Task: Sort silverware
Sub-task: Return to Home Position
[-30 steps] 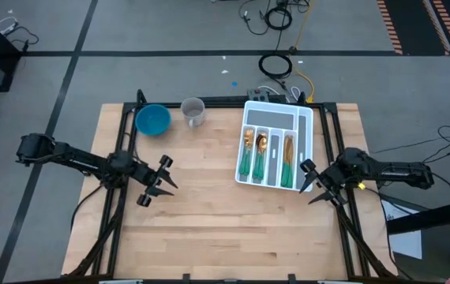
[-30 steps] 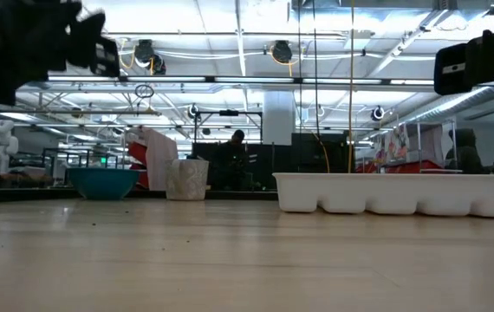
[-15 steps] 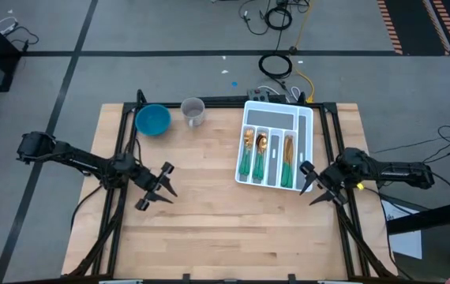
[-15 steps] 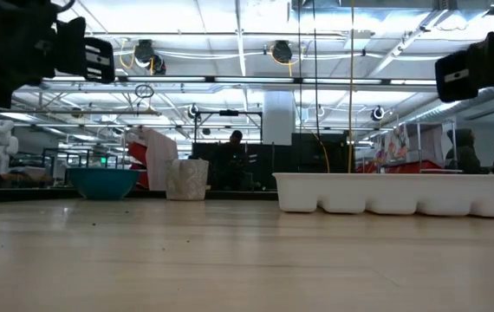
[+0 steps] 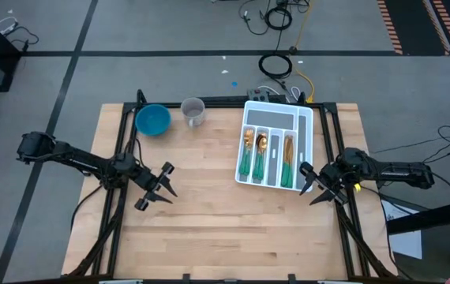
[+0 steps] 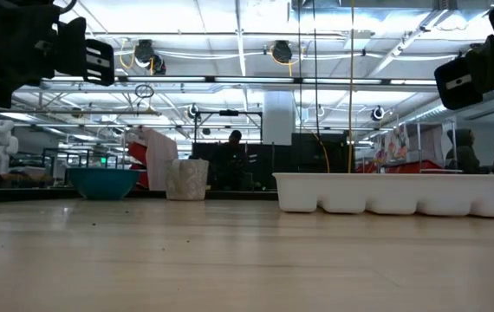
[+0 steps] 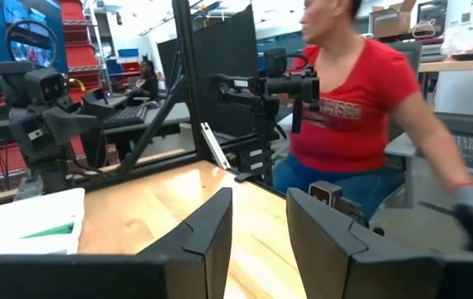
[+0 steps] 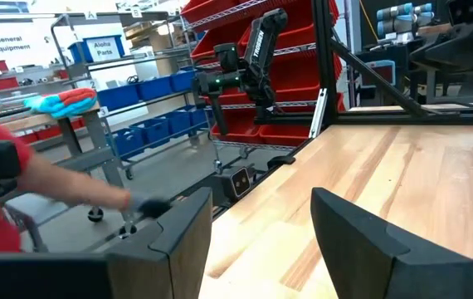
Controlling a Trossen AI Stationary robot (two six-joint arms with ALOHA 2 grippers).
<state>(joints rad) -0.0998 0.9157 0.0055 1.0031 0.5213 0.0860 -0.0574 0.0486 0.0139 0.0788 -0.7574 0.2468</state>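
The silverware (image 5: pixel 266 154), gold heads and green handles, lies in the long compartments of a white tray (image 5: pixel 307 126) at the table's far right. The tray's side wall (image 6: pixel 399 194) shows in the low view, and its corner (image 7: pixel 21 224) with one green handle (image 7: pixel 54 230) shows in the left wrist view. My left gripper (image 5: pixel 154 186) hovers open above the table's left middle, far from the tray. My right gripper (image 5: pixel 313 183) hovers open just beyond the tray's near right corner. Both fingers show apart in the wrist views (image 7: pixel 257 228) (image 8: pixel 261 228). Neither gripper holds anything.
A blue bowl (image 5: pixel 153 120) and a grey mug (image 5: pixel 193 111) stand near the far edge, left of the tray. Bare wood (image 5: pixel 225 221) spreads across the table's middle and near half. A person in a red shirt (image 7: pixel 348 108) is beside the table; a gloved hand (image 8: pixel 149 206) reaches near its edge.
My left gripper has drifted a little toward the near edge and slightly down, staying open. My right gripper has tipped slightly in place. The tray and silverware have not moved.
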